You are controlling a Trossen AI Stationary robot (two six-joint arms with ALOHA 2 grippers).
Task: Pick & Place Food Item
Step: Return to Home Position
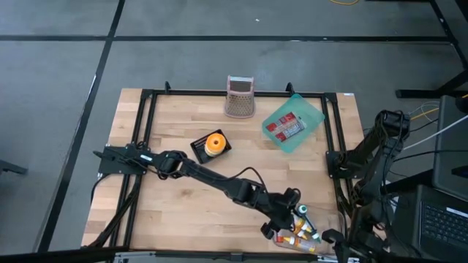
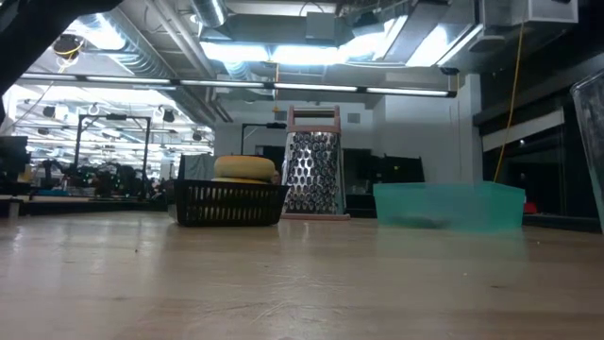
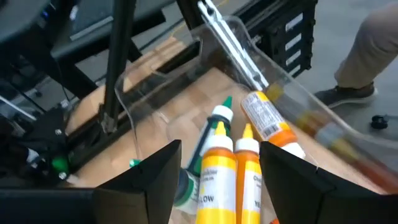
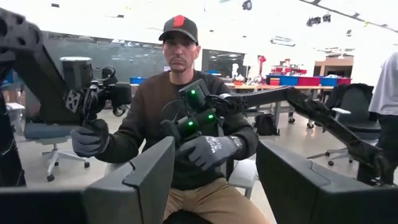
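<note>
Several squeeze bottles lie side by side in a clear plastic bin (image 3: 249, 50) at the table's near right corner (image 1: 301, 232). Some are dark green with green tips, and others are yellow and orange (image 3: 249, 171) (image 3: 267, 115). My left gripper (image 3: 217, 180) (image 1: 294, 213) reaches across the table and hovers open just above them, one finger on each side of the yellow and orange bottles, touching none that I can see. My right gripper (image 4: 214, 180) is open beyond the table's right edge, pointing up into the room.
A black basket with a yellow-orange round item (image 1: 212, 145) (image 2: 231, 194) stands mid-table. A metal grater (image 1: 239, 96) (image 2: 311, 175) stands at the far edge. A teal tub holding red packets (image 1: 292, 123) (image 2: 448, 206) sits far right. A person (image 4: 180, 124) sits beyond the table.
</note>
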